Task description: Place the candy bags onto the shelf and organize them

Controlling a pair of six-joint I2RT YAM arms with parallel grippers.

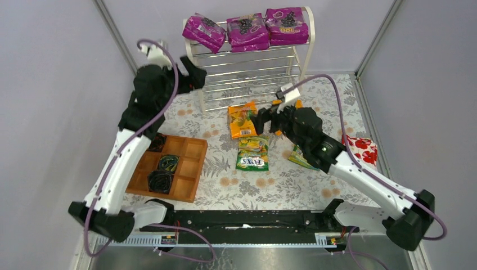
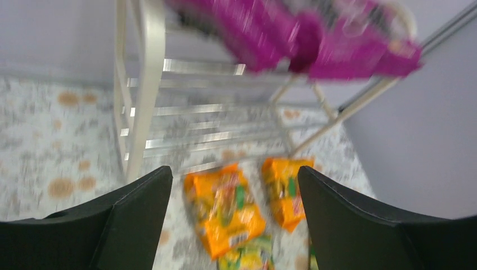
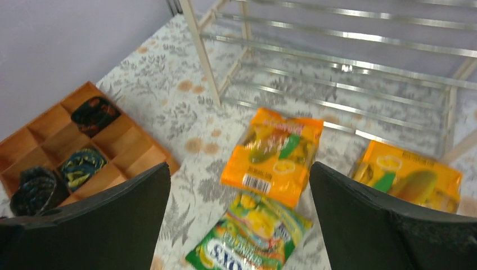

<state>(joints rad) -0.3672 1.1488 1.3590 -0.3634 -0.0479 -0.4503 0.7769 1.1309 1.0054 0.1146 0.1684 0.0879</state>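
While looking down from above: noting three purple bags [image 1: 246, 31] sitting side by side on the shelf's [image 1: 247, 79] top tier, and an orange bag [image 1: 242, 121] and a green bag [image 1: 252, 153] lying in front, long axes running toward it. From the left wrist: showing the left gripper [image 2: 234, 171] gaping wide, holding nothing, facing the shelf. From the right wrist: showing the right gripper [image 3: 239, 166] spreading fully, gripping nothing, hanging over the orange bag.

Wooden compartment tray [image 1: 191, 151] with three dark bundles [image 1: 160, 181], perhaps rolled socks; red flowered bag [image 1: 363, 149] at right
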